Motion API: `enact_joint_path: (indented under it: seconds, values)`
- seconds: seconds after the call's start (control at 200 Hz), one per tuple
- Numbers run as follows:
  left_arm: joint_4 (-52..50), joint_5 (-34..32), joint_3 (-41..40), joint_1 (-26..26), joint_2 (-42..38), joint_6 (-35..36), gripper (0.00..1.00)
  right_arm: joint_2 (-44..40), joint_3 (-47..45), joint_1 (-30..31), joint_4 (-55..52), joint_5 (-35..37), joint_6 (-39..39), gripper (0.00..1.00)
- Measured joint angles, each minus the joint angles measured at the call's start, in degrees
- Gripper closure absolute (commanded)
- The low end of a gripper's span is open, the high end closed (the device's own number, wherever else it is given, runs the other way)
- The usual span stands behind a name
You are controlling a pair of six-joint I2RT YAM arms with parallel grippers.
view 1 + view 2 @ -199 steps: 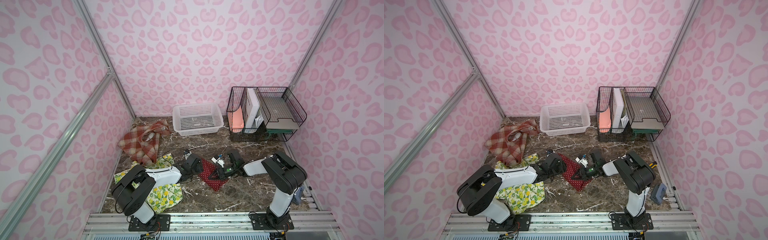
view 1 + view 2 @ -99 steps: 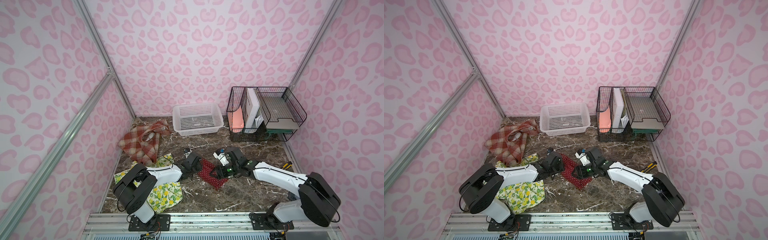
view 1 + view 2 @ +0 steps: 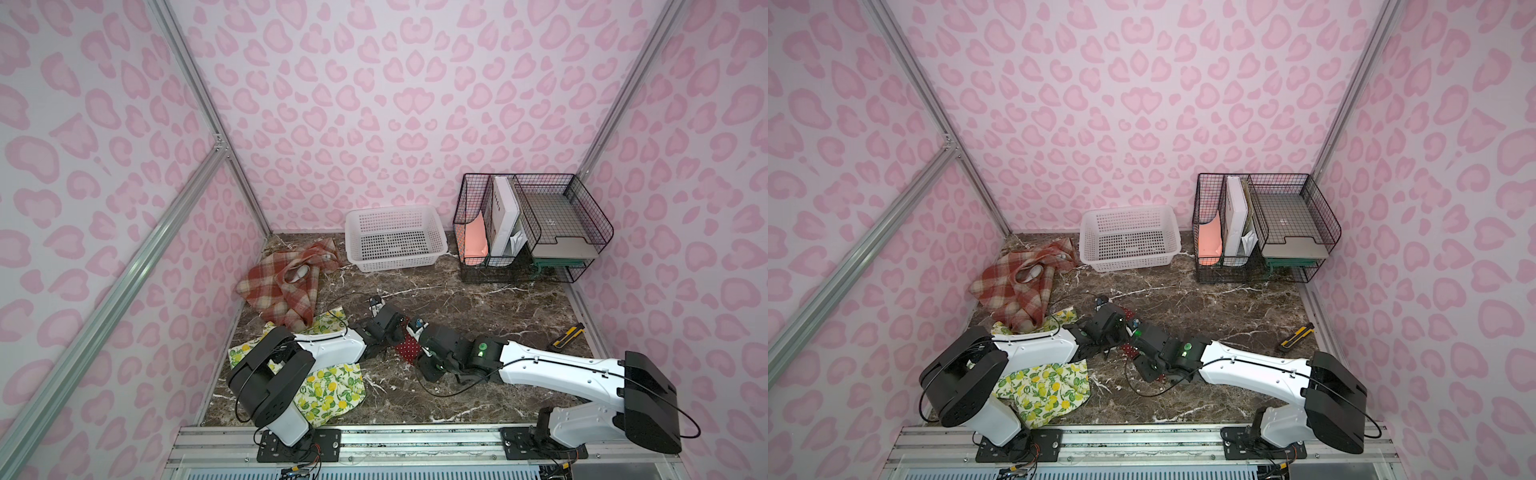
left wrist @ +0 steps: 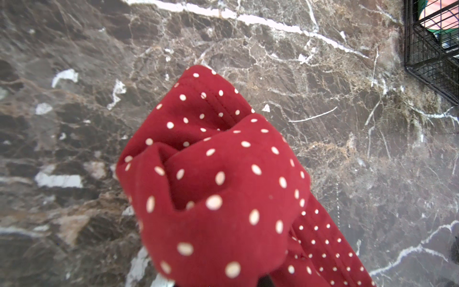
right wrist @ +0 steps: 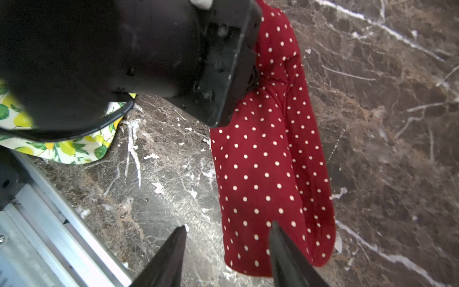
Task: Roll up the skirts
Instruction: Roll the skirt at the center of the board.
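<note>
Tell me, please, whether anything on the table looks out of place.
What looks like a yellow-and-black utility knife lies near the table's right edge; a cutting tool seems out of place here. The lemon-print skirt lies partly beneath the left arm.

Dark brown marble table [image 3: 478, 299], white veins. White lattice basket [image 3: 397, 261] sits at the back edge. Black wire organizer [image 3: 469, 216] is just right of the basket. Plaid skirt [image 3: 278, 286] is crumpled just beside the basket's front-left corner. Lemon-print skirt [image 3: 332, 386] lies well in front-left of the basket, partly under the plaid one. Red polka-dot skirt [image 3: 409, 343] lies straight in front of the basket, one end bunched up. Yellow-black tool [image 3: 567, 336] is far front-right of the basket.
</note>
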Motion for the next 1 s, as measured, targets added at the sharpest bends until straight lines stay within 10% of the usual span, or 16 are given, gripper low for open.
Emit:
enact_joint_path:
  seconds: [0.355,0.52,0.63,0.83,1.005]
  values:
    - [0.0,0.04,-0.31,-0.02,-0.46,0.02,1.0,10.6,-4.7,-0.87,7.48,2.84,-4.48,0.3]
    - [-0.2,-0.07,-0.5,-0.02,-0.68,0.15,1.0,14.62,-4.5,-1.09,9.9,5.66,-3.19,0.79]
    - [-0.48,0.0,-0.57,0.24,-0.96,-0.04,0.66,14.8,-4.72,-1.64,10.88,4.9,-1.38,0.95]
    - [-6.84,-0.55,-1.79,1.33,-6.05,-0.22,0.37,9.51,-10.08,-10.97,18.03,-15.69,1.4,0.96]
    - [-13.6,-2.62,-1.84,2.08,-12.87,0.26,0.34,11.21,-12.61,-21.24,24.5,-39.3,6.36,0.95]
